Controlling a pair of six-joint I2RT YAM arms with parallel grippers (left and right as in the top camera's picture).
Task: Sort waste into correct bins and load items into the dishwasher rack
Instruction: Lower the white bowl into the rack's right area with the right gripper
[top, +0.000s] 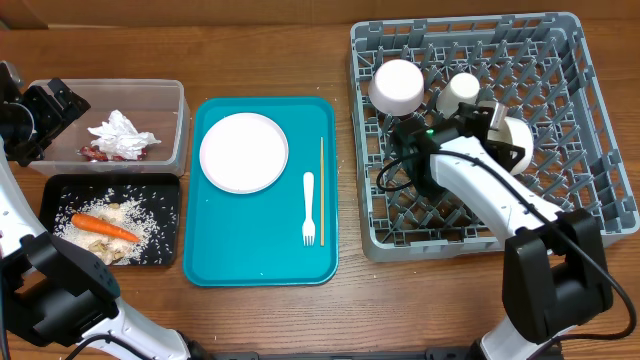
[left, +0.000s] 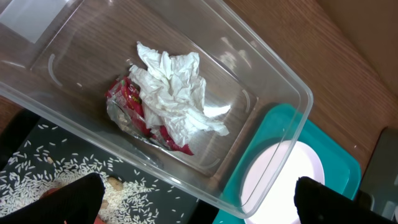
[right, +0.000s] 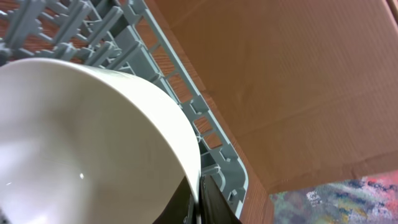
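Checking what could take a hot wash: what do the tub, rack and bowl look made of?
The tub: clear glossy plastic, likely; the table shows through it and its walls catch glare. The rack: grey matte moulded plastic, judging by its lattice and pegs. The bowl: smooth glossy white with a highlight; ceramic or hard plastic, unclear.

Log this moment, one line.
left gripper open over clear plastic rectangular tub | right gripper shut on small white bowl over grey plastic dishwasher rack | large white round plate, white plastic fork on teal tray
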